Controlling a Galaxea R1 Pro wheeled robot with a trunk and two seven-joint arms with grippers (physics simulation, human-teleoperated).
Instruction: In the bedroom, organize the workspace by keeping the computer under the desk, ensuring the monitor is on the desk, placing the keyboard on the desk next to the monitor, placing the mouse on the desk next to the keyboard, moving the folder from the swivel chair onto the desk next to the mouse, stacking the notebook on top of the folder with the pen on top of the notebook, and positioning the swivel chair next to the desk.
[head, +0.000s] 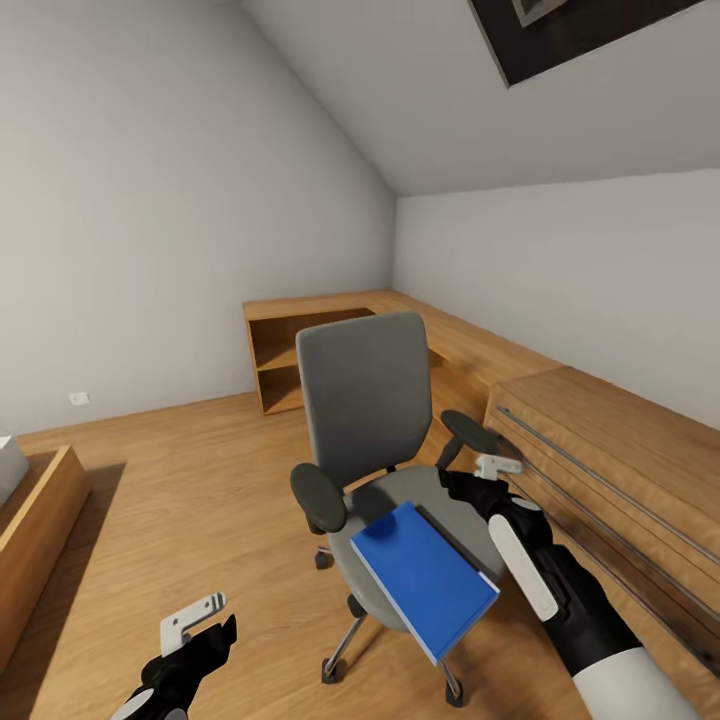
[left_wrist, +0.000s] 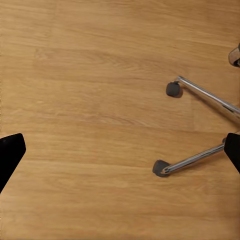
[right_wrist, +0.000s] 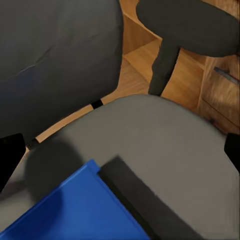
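Head view: folder (head: 425, 580) is lying on swivel chair (head: 365, 400) seat, corner overhanging front edge; right gripper (head: 478, 478) is hovering above seat, jaws apart; left gripper (head: 195, 620) is hanging low over floor (head: 200, 480), jaws apart.

We see the swivel chair (head: 365, 400) in grey upholstery, black armrests, chrome base legs (left_wrist: 210, 100) on black castors. Bright blue folder (head: 422, 577) on the seat's front edge, thin white page edges. Beside it on the seat, a dark strip (right_wrist: 137, 197). Floor (head: 200, 500) is warm wood plank; cabinets (head: 600, 440) light wood. Walls grey-white, skylight frame (head: 560, 35) dark. Both grippers black with white parts: left (head: 195, 625), right (head: 490, 480).
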